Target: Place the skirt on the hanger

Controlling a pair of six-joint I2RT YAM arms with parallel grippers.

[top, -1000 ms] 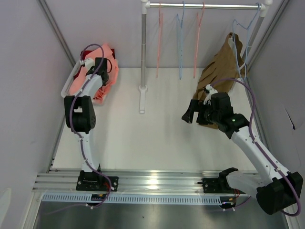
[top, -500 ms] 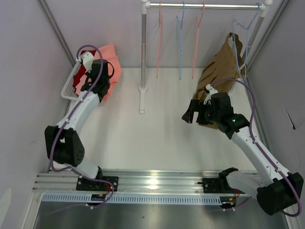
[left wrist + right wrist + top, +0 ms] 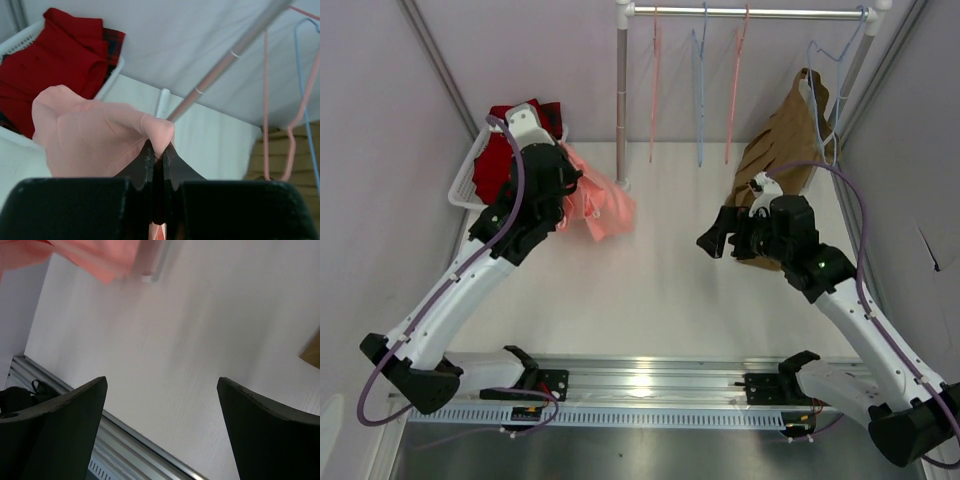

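Left pincer (image 3: 157, 152) pinched closed, right pincer (image 3: 161, 385) spread wide.

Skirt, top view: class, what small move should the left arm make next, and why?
Probably carry the skirt a little to the right, toward the open right gripper. The left gripper is shut on one bunched fold, so the cloth hangs crumpled beside the basket. A second hold looks needed to spread it before it goes on the pink hanger on the rail.
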